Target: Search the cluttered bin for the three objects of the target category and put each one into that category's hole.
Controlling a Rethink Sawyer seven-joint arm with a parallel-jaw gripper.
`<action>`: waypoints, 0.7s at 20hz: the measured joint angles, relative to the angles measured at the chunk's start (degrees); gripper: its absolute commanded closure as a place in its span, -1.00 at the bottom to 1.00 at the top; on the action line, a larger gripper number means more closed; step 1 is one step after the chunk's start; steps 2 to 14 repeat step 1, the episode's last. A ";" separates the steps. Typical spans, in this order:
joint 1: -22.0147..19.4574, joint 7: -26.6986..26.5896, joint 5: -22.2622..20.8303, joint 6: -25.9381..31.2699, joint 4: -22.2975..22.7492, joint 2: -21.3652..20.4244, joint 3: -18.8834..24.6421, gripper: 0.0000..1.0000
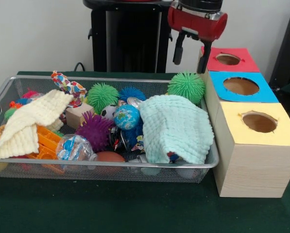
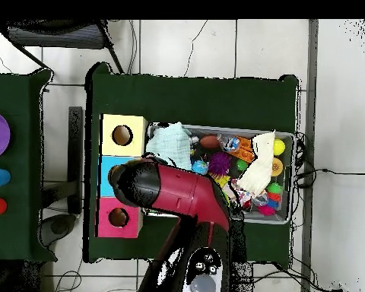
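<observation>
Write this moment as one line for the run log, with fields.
gripper: open, empty, above basket end near boxes | basket: full of toys | mint cloth: over basket end near boxes | holes: nothing seen inside

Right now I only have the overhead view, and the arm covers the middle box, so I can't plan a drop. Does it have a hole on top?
Observer: Yes. The front view shows a round open hole in the top of the blue box, which sits between the red box and the yellow box.
Operator: Where is the end effector?
Observer: The end effector hangs over the bin's end by the boxes, open and empty.
Operator: What's in the bin under the arm?
Observer: A green spiky ball sits against the back rim.
</observation>
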 measured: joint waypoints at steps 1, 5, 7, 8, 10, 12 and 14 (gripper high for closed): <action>-0.13 0.00 -0.06 0.00 -0.23 0.17 0.03 -1.00; -0.13 0.00 -0.06 0.00 -0.23 0.17 0.03 -1.00; -0.13 0.00 -0.06 0.00 -0.23 0.17 0.03 -1.00; -0.13 0.00 -0.06 0.00 -0.23 0.17 0.03 -1.00; -0.13 0.00 -0.06 0.00 -0.23 0.17 0.03 -1.00; -0.13 0.00 -0.06 0.00 -0.23 0.17 0.03 -1.00; -0.13 0.00 -0.06 0.00 -0.23 0.17 0.03 -1.00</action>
